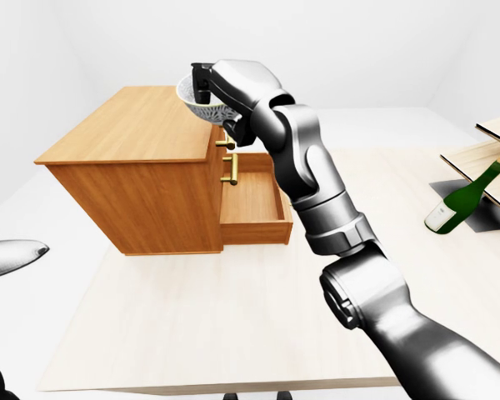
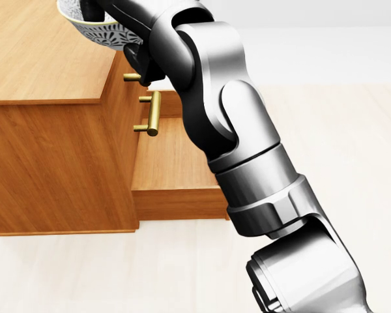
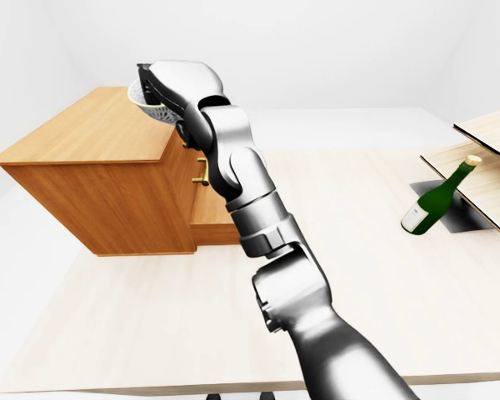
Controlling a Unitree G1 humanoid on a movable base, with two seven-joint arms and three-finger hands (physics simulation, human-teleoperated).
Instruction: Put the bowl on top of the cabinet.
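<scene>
While the right hand [image 1: 205, 82] carries the patterned bowl [image 2: 94, 29] aloft, the relation that matters is where the bowl hangs over the wooden cabinet [image 1: 133, 133]. In the head view the bowl sits at the top edge of the picture, over the right-hand edge of the cabinet's top, just above the drawer face. It is upright or nearly so, its mouth upward, and I judge it clear of the wood, not resting on it.

One dark finger [image 2: 90, 9] hooks down inside the rim and the rest of the hand lies against the outer wall, so the fingers look clamped on the rim. The bare stretch of cabinet top lies toward the left of all three views, away from the forearm. The coming move therefore seems to call for a little more travel that way, then a lowering.

Below the bowl, the bottom drawer [image 1: 252, 200] stands pulled out, and two brass handles [image 2: 151, 112] show beside the arm.

Only a grey tip of the left hand [image 1: 12, 254] enters the left-eye view, well apart from the cabinet; I cannot tell how its fingers are set. A green bottle [image 3: 436, 198] lies far to the right.
</scene>
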